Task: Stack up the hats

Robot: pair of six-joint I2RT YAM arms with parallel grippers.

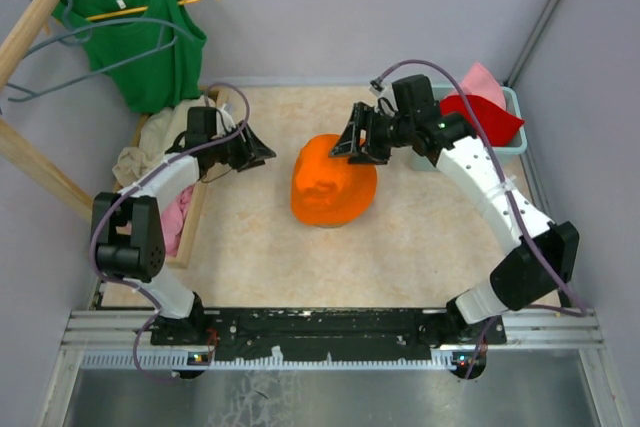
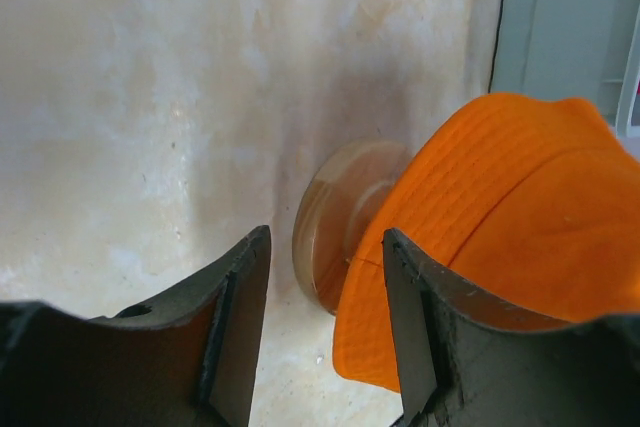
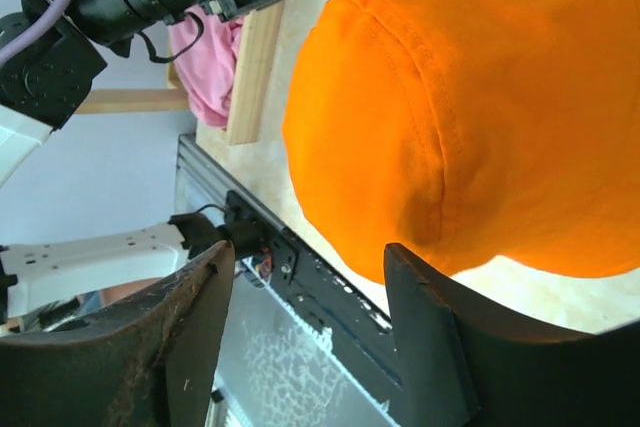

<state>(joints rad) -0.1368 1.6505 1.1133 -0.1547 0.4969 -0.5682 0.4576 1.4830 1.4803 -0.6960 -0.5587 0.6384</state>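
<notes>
The orange hat (image 1: 332, 185) sits mid-table over a round wooden stand (image 2: 340, 222). It also shows in the left wrist view (image 2: 520, 217) and the right wrist view (image 3: 480, 97). My left gripper (image 1: 262, 150) is open and empty just left of the hat, its jaws (image 2: 325, 327) pointing at the stand and brim. My right gripper (image 1: 350, 147) is open and empty at the hat's far edge, its jaws (image 3: 310, 337) just above the crown. The red hat (image 1: 485, 115) and the pink hat (image 1: 482, 82) lie in a bin at the back right. I cannot make out the beige hat.
The pale green bin (image 1: 515, 142) stands at the back right. A wooden tray (image 1: 195, 217) on the left holds beige cloth (image 1: 150, 147) and pink cloth (image 1: 178, 217). A green tank top (image 1: 145, 42) hangs on a wooden rack at the back left.
</notes>
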